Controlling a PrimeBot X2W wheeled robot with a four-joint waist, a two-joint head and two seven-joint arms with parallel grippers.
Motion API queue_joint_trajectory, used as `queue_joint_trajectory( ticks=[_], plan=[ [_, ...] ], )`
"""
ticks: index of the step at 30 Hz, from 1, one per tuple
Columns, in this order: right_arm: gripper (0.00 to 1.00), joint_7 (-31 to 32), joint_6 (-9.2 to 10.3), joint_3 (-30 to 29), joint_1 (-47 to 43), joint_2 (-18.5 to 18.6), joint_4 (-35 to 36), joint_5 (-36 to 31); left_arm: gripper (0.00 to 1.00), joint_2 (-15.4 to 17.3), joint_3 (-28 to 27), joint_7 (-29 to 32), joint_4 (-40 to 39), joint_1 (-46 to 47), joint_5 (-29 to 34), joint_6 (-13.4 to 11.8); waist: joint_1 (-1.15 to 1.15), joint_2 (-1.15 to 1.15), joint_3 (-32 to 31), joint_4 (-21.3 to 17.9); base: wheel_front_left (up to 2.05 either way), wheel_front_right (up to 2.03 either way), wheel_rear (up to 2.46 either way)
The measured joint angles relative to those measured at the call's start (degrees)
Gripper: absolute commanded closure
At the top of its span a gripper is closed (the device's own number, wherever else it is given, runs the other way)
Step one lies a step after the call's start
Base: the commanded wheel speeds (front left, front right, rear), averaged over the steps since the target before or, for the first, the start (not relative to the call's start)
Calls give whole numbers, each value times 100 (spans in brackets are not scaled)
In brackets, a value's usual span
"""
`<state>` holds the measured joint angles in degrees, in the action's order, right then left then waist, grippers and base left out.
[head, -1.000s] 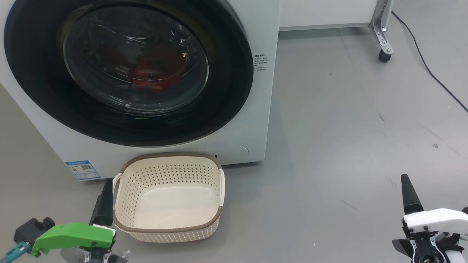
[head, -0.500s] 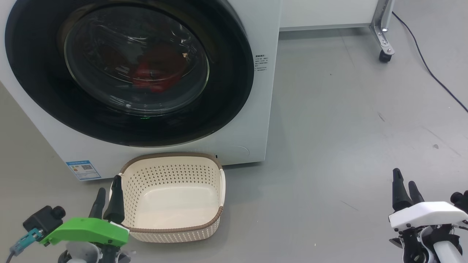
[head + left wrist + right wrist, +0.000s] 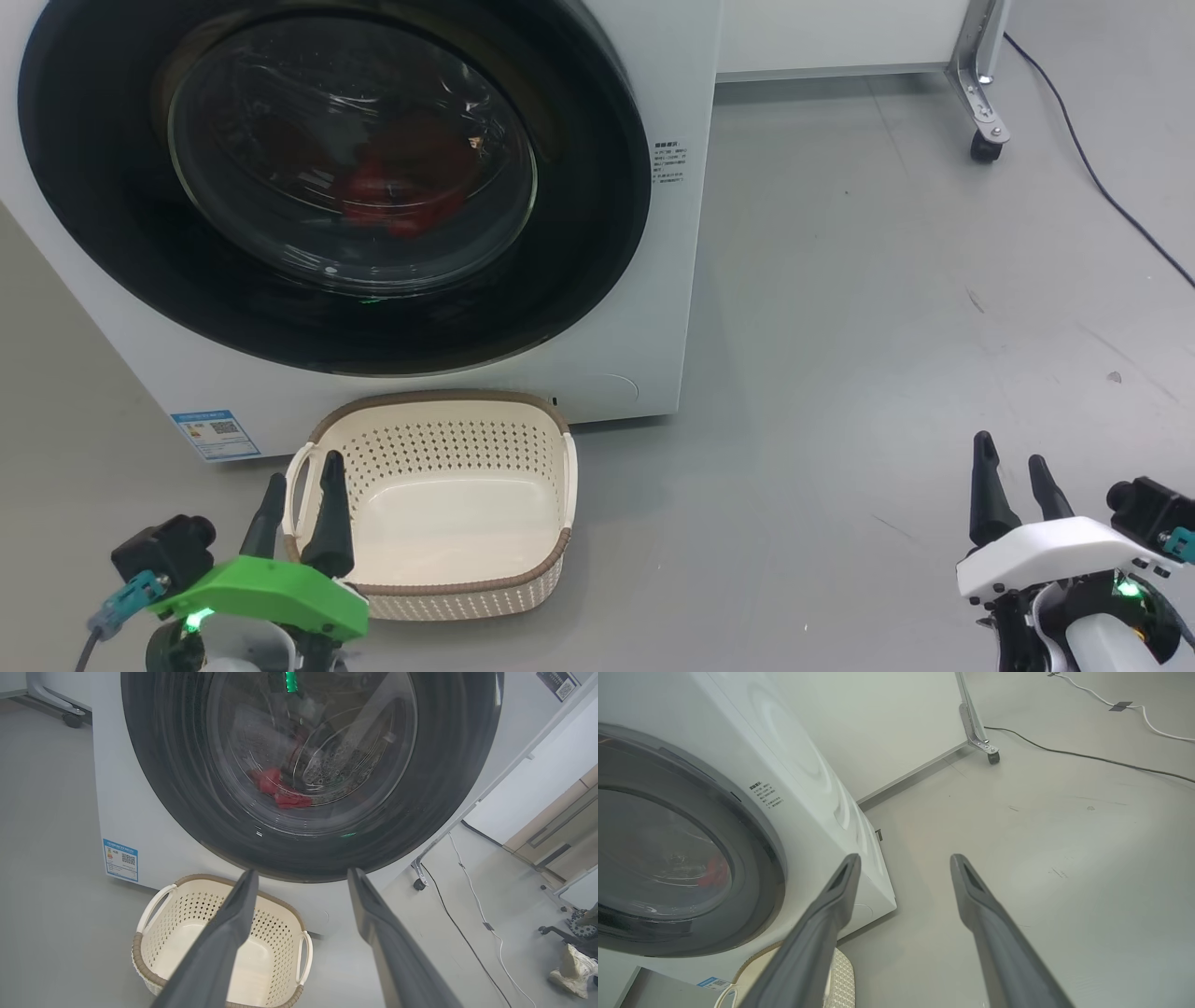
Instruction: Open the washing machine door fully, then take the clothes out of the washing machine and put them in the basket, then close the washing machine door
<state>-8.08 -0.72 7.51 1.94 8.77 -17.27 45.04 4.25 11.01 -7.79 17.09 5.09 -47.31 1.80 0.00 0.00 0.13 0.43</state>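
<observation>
Hovering well above the grey floor [image 3: 840,355], the green-housed left gripper [image 3: 302,469] has its two long dark fingers spread apart, pinching nothing. Its fingertips show against the nearest corner of the small cream perforated plastic basket [image 3: 429,398], by a white handle; whether they touch it cannot be told. Just beyond the basket stands the big white front-loading washing machine [image 3: 672,280], with a blue label [image 3: 213,434] low on its front. Its large round door [image 3: 579,187] with the glossy black rim is shut, and the bright red clothes [image 3: 401,187] lie behind the glass. Well apart to the right, the white-housed right gripper [image 3: 1008,448] is likewise spread and holds nothing. Far beyond it run a black cable [image 3: 1102,187] and a castor wheel [image 3: 980,145].
</observation>
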Motion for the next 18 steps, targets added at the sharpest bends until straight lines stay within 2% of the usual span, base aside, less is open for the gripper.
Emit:
queue_joint_trajectory(
  ticks=[18],
  plan=[
    [0,-338,238,222,-21,-152,11,-1361,0,-78,238,-347,140,0,1180,-156,0,0,2,24,0,0,0]
  ],
)
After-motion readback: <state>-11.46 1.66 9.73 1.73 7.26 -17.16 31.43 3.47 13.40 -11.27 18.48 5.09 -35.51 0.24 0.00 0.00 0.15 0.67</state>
